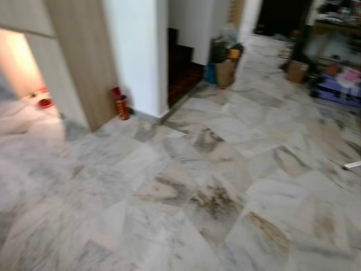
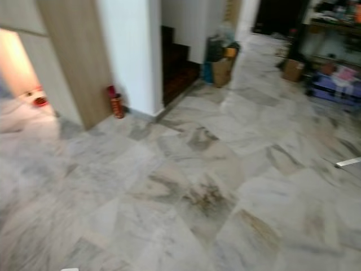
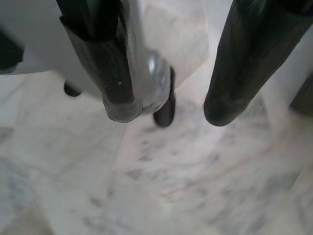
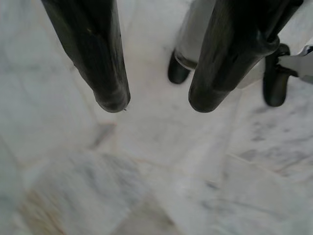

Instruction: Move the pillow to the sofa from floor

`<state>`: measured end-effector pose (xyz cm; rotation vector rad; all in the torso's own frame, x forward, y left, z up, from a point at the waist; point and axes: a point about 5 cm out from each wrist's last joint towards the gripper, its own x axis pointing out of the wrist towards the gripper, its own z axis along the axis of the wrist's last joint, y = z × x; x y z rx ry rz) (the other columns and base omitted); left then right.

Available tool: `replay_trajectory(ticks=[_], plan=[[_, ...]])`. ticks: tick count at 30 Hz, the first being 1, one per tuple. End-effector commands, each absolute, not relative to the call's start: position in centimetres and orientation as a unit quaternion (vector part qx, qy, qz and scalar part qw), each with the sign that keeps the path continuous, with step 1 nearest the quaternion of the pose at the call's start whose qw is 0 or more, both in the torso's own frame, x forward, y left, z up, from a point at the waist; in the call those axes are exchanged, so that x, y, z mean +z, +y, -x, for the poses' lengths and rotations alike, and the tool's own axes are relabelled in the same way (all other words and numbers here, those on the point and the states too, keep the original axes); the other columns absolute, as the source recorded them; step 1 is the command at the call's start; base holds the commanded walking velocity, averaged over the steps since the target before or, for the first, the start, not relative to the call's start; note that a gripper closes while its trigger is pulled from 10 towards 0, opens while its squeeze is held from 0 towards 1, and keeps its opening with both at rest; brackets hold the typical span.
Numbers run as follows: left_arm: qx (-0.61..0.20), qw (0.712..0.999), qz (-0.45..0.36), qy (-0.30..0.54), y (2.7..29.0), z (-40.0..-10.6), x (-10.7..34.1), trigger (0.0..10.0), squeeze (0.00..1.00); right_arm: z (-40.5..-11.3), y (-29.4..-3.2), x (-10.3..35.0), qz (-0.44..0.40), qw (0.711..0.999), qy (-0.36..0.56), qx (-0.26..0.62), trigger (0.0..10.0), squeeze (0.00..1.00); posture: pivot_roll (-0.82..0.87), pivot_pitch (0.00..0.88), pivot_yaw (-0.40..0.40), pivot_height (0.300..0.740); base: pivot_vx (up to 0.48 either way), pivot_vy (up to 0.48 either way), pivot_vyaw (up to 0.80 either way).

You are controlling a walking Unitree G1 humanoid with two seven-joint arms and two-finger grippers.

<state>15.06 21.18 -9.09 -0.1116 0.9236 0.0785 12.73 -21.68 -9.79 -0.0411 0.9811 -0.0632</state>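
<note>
Both pincers hang open over the marble floor (image 1: 214, 186), holding nothing: left pincer (image 3: 166, 110), right pincer (image 4: 159, 100). No pillow or sofa can be made out, so its direction and the nearer arm cannot be judged. Head views add a white pillar (image 1: 138, 51) and distant boxes (image 1: 225, 70); wrist views show bare tiles.

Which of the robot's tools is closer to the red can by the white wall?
Likely left. The red can stands ahead on the robot's left; the left tool and right tool both hang open over the marble floor, away from it.
</note>
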Motion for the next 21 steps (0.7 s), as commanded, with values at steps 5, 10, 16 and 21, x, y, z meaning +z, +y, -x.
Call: replay_trajectory(ticks=[5,10,16,21], plan=[[0.082,0.880,0.060,0.464,24.1,-14.4,-8.8,10.0,0.00,-19.4,-18.9,-7.6,-0.068,0.913,0.399,-0.054,10.0,0.00,0.09,0.091,0.003,0.740,0.000,0.000,0.80],[0.093,0.891,0.042,0.443,23.5,-16.0,-8.4,10.0,0.00,-19.5,-18.7,-7.6,-0.073,0.911,0.402,-0.055,10.0,0.00,0.09,0.080,0.004,0.740,0.000,0.000,0.80],[0.021,0.901,-0.017,0.434,22.4,-17.6,-7.8,10.0,0.00,-19.3,-18.8,-7.7,-0.080,0.906,0.410,-0.066,10.0,0.00,0.10,0.051,0.013,0.740,0.000,0.000,0.80],[0.001,0.893,-0.079,0.443,22.6,-17.8,-7.7,10.0,0.00,-19.0,-18.5,-7.9,-0.046,0.907,0.415,-0.044,10.0,0.00,0.09,0.048,0.016,0.740,0.000,0.000,0.80]])
